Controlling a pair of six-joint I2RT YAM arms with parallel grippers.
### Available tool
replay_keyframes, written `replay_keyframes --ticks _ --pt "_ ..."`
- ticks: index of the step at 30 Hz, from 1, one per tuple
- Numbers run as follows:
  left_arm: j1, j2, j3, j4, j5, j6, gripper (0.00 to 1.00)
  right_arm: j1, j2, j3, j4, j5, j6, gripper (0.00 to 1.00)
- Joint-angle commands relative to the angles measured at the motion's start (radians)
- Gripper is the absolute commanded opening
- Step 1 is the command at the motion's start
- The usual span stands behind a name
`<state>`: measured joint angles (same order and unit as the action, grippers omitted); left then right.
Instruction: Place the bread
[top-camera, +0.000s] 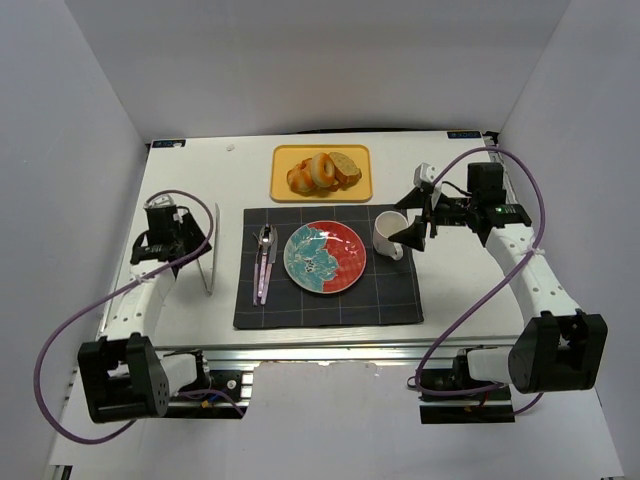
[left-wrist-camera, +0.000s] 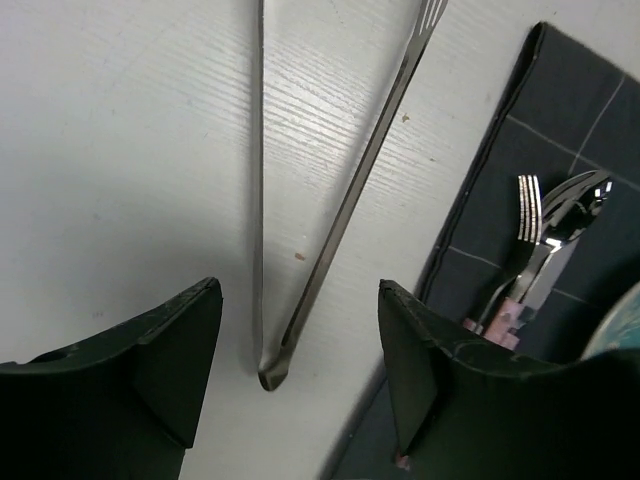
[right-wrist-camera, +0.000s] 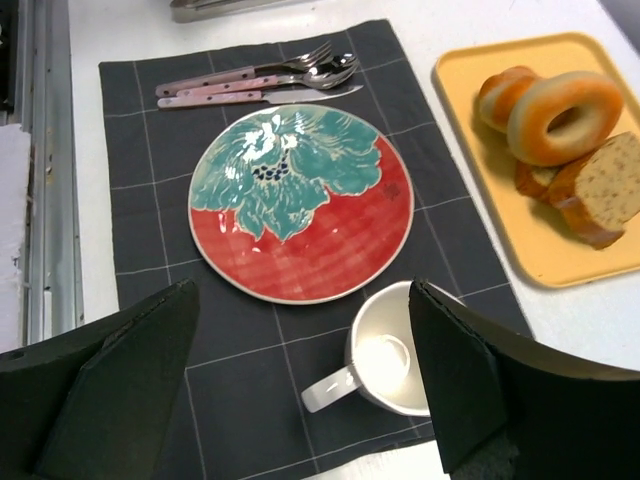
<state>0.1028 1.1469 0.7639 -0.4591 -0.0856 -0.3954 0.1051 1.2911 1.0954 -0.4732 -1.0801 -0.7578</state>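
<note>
My left claw (left-wrist-camera: 300, 300) hangs spread wide and empty over a pair of metal tongs (left-wrist-camera: 345, 190) lying on the white table (left-wrist-camera: 120, 150), just beside the left edge of the dark placemat (left-wrist-camera: 570, 130). My right claw (right-wrist-camera: 305, 300) is likewise spread and empty above the white mug (right-wrist-camera: 385, 350), which stands on the placemat beside the red-and-teal plate (right-wrist-camera: 300, 200). The bread, a ring-shaped bagel (right-wrist-camera: 565, 115) bunched against a crusted slice (right-wrist-camera: 605, 185), sits on the yellow tray (right-wrist-camera: 485, 175) beyond the mat, well apart from both claws.
</note>
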Motion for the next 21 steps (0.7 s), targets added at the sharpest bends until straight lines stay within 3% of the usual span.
replay_keyframes --ticks 1,11,21 --pt "0.002 0.080 -0.003 0.062 0.041 0.125 0.73 -0.002 -0.027 -0.035 0.005 -0.023 -0.020 0.90" --pt "0.002 0.325 0.069 0.162 0.138 0.240 0.74 -0.004 -0.007 -0.057 0.073 -0.004 0.057 0.89" --pt "0.000 0.416 0.035 0.192 0.132 0.291 0.74 -0.004 0.030 -0.048 0.091 0.000 0.087 0.89"
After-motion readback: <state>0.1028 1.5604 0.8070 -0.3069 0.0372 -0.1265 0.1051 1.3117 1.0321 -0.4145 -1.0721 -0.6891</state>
